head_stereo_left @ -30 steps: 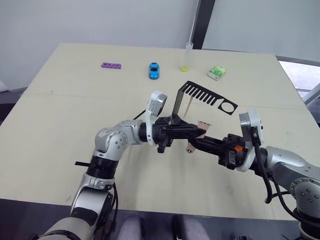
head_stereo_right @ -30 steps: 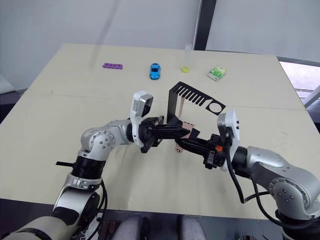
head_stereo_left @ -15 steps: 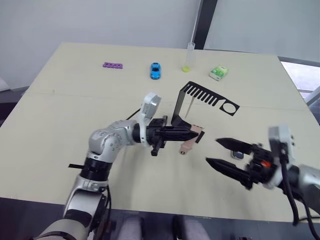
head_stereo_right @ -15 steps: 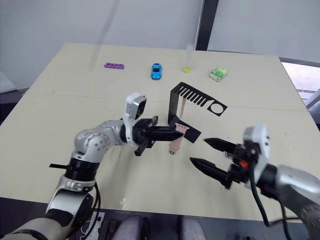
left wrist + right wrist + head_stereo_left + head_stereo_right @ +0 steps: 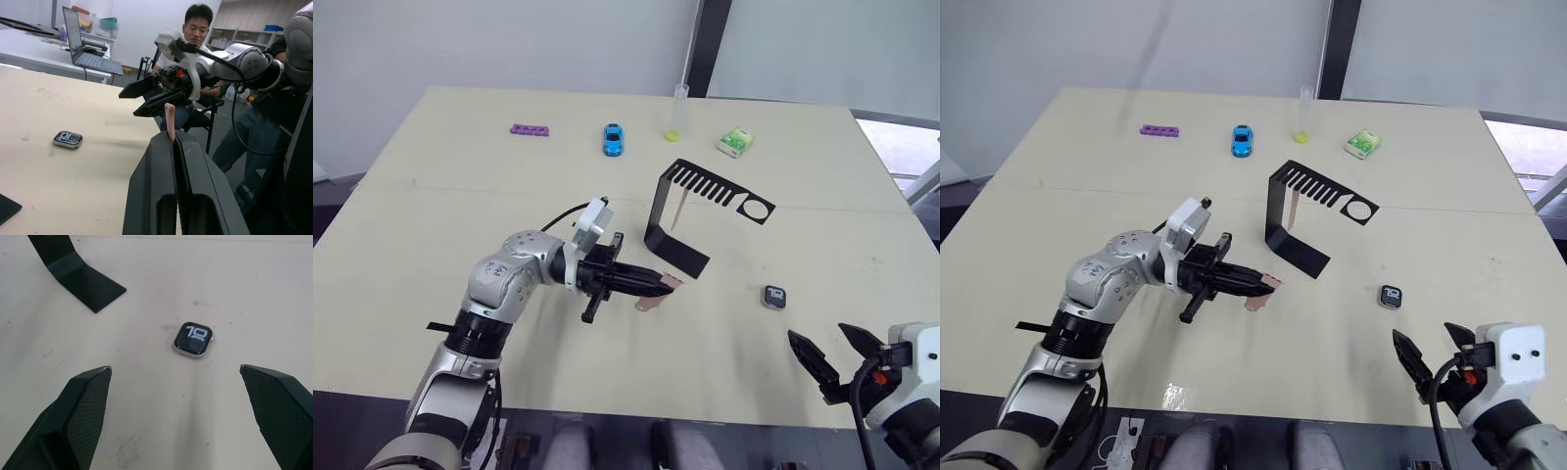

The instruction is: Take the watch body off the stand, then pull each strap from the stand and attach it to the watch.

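a pale table [image 5: 431, 225] carries the watch body [image 5: 774, 295] just ahead of the wide-open right gripper [image 5: 834, 357], the black stand [image 5: 677, 250] beyond the left gripper [image 5: 658, 284], and a blue toy car [image 5: 612, 139], purple block [image 5: 529, 129] and green-white box [image 5: 735, 143] far beyond both.

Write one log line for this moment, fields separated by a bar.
left gripper: shut on strap | right gripper: open | watch body: on table | second strap: on stand

Only readable text: light digits "10" on the dark screen of the watch body [image 5: 194, 339], with a short bar under them (second line, too small to read). Watch lies flat on the table [image 5: 146, 396]. Green-white box [image 5: 736, 142] may carry print, but nothing there is legible.
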{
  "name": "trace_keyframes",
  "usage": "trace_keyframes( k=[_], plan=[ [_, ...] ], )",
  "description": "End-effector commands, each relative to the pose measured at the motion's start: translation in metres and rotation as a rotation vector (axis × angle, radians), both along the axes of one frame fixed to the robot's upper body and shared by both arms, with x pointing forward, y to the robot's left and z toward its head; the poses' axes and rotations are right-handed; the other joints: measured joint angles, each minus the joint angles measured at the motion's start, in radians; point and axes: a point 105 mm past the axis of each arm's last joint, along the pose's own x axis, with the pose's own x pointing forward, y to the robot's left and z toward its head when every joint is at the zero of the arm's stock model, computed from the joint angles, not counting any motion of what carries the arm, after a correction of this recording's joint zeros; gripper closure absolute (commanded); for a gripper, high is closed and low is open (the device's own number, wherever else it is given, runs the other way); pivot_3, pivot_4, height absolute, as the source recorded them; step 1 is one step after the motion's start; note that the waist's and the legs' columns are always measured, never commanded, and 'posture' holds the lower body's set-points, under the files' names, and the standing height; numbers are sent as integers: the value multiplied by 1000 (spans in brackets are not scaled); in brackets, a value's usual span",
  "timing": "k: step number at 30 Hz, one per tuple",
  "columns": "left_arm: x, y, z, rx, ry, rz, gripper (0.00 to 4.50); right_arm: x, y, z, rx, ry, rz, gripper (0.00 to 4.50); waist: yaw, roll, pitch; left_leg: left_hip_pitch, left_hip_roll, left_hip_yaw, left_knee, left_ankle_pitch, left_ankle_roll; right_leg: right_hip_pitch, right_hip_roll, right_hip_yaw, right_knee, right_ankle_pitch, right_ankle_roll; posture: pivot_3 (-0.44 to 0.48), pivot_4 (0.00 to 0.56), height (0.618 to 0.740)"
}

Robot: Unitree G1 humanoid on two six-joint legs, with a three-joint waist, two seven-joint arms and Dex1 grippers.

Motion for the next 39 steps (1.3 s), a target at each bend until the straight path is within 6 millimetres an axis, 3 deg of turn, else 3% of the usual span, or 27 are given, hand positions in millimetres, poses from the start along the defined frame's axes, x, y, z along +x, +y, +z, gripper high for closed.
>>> trace_keyframes(
  k=[1, 5, 12, 23, 31, 35, 39],
  plan=[
    [-1, -1, -1, 1, -47, -15, 4500, 6, 16, 4, -51, -42, -46, 38, 0, 0, 0, 0, 0, 0, 0, 0, 0, 0, 0, 0, 0, 0, 0, 0, 150, 740],
    [5, -7, 7, -29, -53, 24, 4500, 26, 12, -4, -73, -54, -148, 38, 1, 0, 0, -1, 0, 0, 1, 0, 0, -1, 0, 0, 0, 0, 0, 0, 150, 740],
    [11, 1, -3, 35, -169, 97, 4500, 54, 14, -18, -70, -43, -220, 38, 2, 0, 0, -1, 0, 0, 1, 0, 0, -2, 0, 0, 2, 0, 0, 0, 150, 740],
    [6, 0, -9, 61, -192, 116, 4500, 82, 14, -34, 2, -25, -326, 38, -2, 1, -1, -1, 0, 0, 0, 0, 0, -2, 0, 0, 3, 0, 0, 0, 150, 740],
    [1, -2, -8, 65, -184, 122, 4500, 85, 12, -44, -1, 12, -380, 38, -8, 1, -1, -1, 0, 0, -1, 0, 0, -2, 0, 0, 3, 0, 0, 0, 150, 740],
    [0, -3, -8, 64, -180, 125, 4500, 86, 10, -46, -13, 20, -399, 1313, -18, 1, -1, -1, 0, 0, -1, 0, 0, -2, 0, 0, 4, 0, 0, 0, 150, 740],
    [0, -3, -8, 64, -178, 127, 4500, 87, 9, -47, -9, 23, -405, 1313, -21, 1, -1, -1, 0, 0, -1, 0, 0, -2, 0, 0, 4, 0, 0, 0, 150, 740]
  ],
)
